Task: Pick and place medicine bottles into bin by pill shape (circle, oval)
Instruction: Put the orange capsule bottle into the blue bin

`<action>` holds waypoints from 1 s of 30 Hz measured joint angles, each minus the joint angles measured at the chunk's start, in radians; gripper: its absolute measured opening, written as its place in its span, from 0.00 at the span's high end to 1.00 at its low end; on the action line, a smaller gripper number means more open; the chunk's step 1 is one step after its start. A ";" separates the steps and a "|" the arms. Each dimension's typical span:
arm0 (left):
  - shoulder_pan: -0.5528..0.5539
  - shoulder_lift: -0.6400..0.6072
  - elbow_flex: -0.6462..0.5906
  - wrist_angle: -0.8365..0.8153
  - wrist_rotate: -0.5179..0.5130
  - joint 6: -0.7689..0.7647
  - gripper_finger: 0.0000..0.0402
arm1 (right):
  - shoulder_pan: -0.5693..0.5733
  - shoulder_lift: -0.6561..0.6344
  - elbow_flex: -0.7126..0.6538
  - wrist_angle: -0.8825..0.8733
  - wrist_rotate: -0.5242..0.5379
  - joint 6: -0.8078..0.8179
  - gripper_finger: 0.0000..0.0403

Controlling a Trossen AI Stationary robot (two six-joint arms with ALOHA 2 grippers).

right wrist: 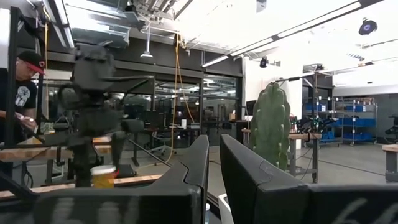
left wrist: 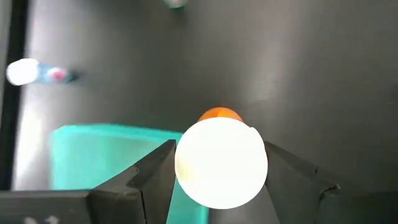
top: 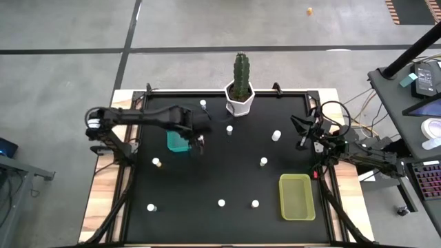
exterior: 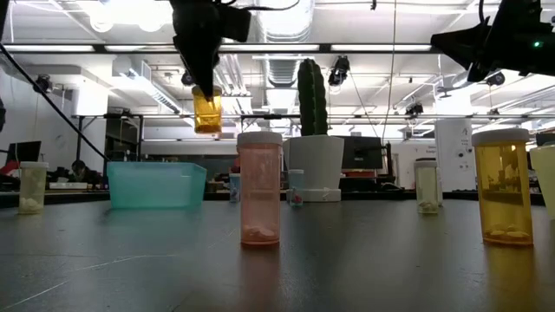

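Medicine bottles (top: 222,202) stand scattered and well apart over our black table (top: 207,220), white caps up. Our left gripper (left wrist: 217,180) has its fingers clamped on the cap of one orange bottle (exterior: 207,111), hanging it in the air just beside the teal bin (top: 177,142), near that bin's edge. The teal bin looks bare in the part we can see from the left wrist. The yellow bin (top: 297,197) sits at the table's near right and we see nothing in it. From table height, a pink bottle (exterior: 259,188) and an amber bottle (exterior: 505,188) each show small pale pills at the bottom. Our right gripper (top: 301,142) waits at the table's right edge with its fingers shut and empty. A cactus (top: 240,76) in a white pot (top: 239,104) stands at the far edge. Around the table lies grey floor; a person (right wrist: 15,99) shows in the workshop beyond.
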State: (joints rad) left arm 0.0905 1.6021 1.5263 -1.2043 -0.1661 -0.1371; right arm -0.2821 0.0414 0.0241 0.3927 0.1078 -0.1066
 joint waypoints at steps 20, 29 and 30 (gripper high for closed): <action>0.336 -0.146 -0.229 0.032 -0.019 0.073 0.51 | 0.000 0.003 0.000 0.000 0.000 -0.001 0.92; 0.391 -0.147 -0.365 0.138 -0.019 0.020 0.51 | 0.000 0.008 0.000 -0.005 0.000 -0.002 0.92; 0.394 -0.147 -0.376 0.142 -0.019 0.020 0.51 | 0.000 0.008 0.000 -0.006 0.000 -0.002 0.92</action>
State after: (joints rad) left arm 0.4844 1.4555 1.1499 -1.0621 -0.1856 -0.1173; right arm -0.2821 0.0494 0.0242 0.3863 0.1075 -0.1089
